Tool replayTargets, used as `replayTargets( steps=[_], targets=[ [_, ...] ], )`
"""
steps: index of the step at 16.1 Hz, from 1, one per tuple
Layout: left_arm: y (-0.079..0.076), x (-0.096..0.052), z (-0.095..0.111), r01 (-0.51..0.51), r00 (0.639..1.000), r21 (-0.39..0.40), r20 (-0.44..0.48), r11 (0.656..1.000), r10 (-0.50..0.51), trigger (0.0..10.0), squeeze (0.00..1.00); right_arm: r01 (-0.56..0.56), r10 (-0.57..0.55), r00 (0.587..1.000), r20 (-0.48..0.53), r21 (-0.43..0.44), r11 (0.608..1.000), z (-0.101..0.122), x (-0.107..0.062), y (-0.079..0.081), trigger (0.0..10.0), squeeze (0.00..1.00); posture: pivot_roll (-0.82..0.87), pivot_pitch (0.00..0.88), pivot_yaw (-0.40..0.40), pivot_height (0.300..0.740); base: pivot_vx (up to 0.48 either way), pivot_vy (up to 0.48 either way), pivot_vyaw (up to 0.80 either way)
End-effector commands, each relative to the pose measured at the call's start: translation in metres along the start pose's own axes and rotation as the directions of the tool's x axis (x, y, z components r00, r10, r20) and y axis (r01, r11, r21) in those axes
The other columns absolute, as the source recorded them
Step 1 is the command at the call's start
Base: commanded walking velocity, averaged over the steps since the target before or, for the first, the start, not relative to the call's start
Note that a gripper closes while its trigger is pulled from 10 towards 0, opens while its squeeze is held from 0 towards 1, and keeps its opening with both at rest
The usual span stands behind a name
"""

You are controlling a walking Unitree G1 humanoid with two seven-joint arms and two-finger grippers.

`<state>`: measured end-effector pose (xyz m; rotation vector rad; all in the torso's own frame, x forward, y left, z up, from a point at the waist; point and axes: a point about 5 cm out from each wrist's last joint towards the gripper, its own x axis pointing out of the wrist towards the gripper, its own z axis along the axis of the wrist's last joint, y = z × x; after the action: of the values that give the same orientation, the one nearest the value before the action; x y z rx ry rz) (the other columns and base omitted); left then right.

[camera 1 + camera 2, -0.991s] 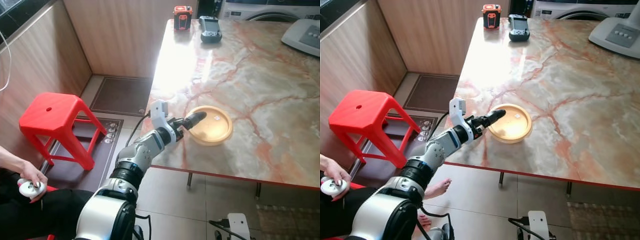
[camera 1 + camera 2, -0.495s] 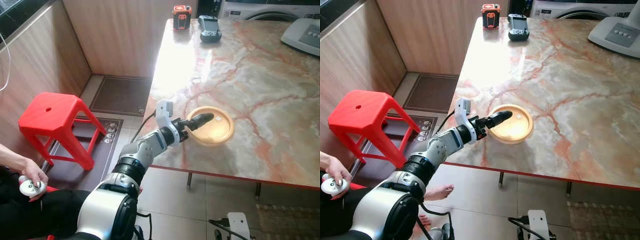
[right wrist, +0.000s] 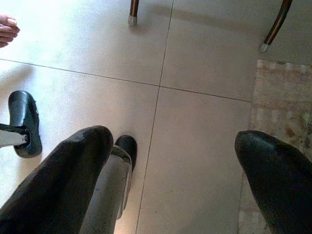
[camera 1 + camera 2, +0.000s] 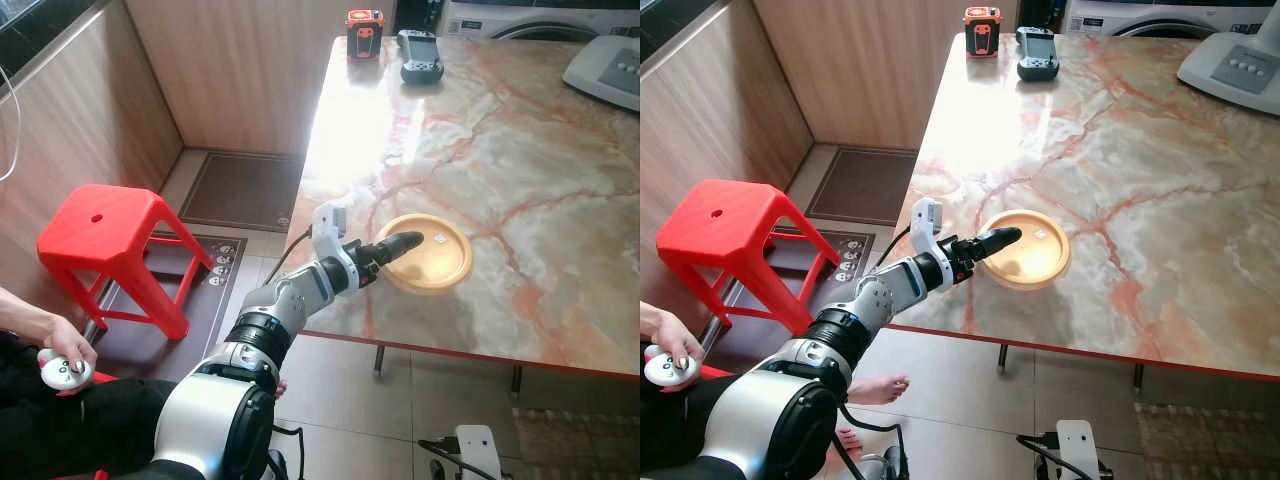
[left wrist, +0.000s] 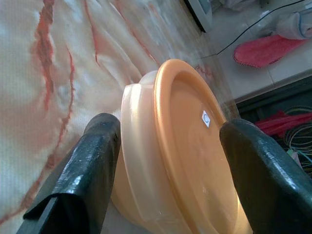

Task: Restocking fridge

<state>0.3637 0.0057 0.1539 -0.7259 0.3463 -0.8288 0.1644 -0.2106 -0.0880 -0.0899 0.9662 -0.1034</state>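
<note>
Orange plastic container (image 4: pixel 430 253), round and shallow with a small white sticker on its lid, is sitting near the near-left edge of the marble table (image 4: pixel 520 150), and the left gripper (image 5: pixel 165 180) is reaching over that edge toward it. In the left wrist view the two black fingers (image 5: pixel 87 165) are standing spread apart on either side of the container's rim, not yet pressing on it; whether either pad is touching the wall cannot be told. The silver left arm (image 4: pixel 290 300) is stretching up from the robot's body to the table edge. At the far side of the table an orange-and-black device (image 4: pixel 364 22) and a dark handheld device (image 4: pixel 420 57) are lying side by side, with a grey appliance (image 4: pixel 605 70) at the far right. On the floor to the left a red plastic stool (image 4: pixel 105 235) is standing beside a dark mat (image 4: pixel 245 190). A person's hand (image 4: pixel 60 350) at the near left is gripping a white controller (image 4: pixel 62 372). The right gripper (image 3: pixel 175 180) is hanging low over the tiled floor (image 3: pixel 195 58), its fingers parted and holding nothing.
</note>
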Motion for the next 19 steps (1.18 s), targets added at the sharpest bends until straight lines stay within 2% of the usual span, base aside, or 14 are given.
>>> replayTargets(
  steps=[1, 10, 14, 15, 16, 17, 19],
  targets=[
    [-0.001, 0.001, 0.000, 0.003, 1.000, 0.007, -0.024, 1.000, -0.003, 0.0, 0.00, -0.002, 0.002, 0.999, -0.037, -0.011, 1.000, -0.009, -0.002, 0.000, 10.0, 0.00, -0.08, 0.166, 0.035, 0.740, 0.000, 0.000, 0.00],
    [0.014, -0.012, 0.022, -0.058, 0.993, -0.041, 0.100, 0.997, 0.062, 0.0, 0.00, -0.001, 0.001, 0.999, -0.036, -0.009, 1.000, -0.009, -0.001, 0.001, 10.0, 0.00, -0.08, 0.162, 0.041, 0.740, 0.000, 0.000, 0.00],
    [0.015, -0.014, 0.026, -0.056, 0.989, -0.028, 0.133, 0.998, 0.059, 0.0, 0.00, 0.000, 0.000, 0.999, -0.036, -0.011, 1.000, -0.009, -0.001, 0.000, 10.0, 0.00, -0.09, 0.161, 0.037, 0.740, 0.000, 0.000, 0.00],
    [0.013, -0.016, 0.031, -0.026, 0.985, -0.006, 0.172, 1.000, 0.027, 4.2, 0.00, 0.001, -0.001, 0.999, -0.036, -0.010, 1.000, -0.009, -0.001, 0.000, 10.0, 0.00, -0.09, 0.162, 0.038, 0.740, 0.000, 0.000, 0.00],
    [0.012, -0.019, 0.033, -0.009, 0.981, 0.025, 0.196, 1.000, 0.004, 10.0, 0.00, 0.003, -0.003, 0.999, -0.035, -0.007, 1.000, -0.009, -0.002, 0.000, 10.0, 0.00, -0.10, 0.162, 0.038, 0.740, 0.000, 0.000, 0.00],
    [0.014, -0.027, 0.033, -0.010, 0.976, 0.049, 0.218, 0.999, -0.001, 10.0, 0.00, 0.005, -0.005, 0.999, -0.036, -0.005, 1.000, -0.009, -0.002, 0.000, 10.0, 0.00, -0.10, 0.161, 0.038, 0.740, 0.000, 0.000, 0.00],
    [0.025, -0.048, 0.032, -0.077, 0.962, 0.084, 0.269, 0.994, 0.052, 10.0, 0.00, 0.006, -0.006, 0.999, -0.036, -0.003, 1.000, -0.010, -0.002, 0.000, 10.0, 0.00, -0.09, 0.163, 0.036, 0.740, 0.000, 0.000, 0.00]
  ],
)
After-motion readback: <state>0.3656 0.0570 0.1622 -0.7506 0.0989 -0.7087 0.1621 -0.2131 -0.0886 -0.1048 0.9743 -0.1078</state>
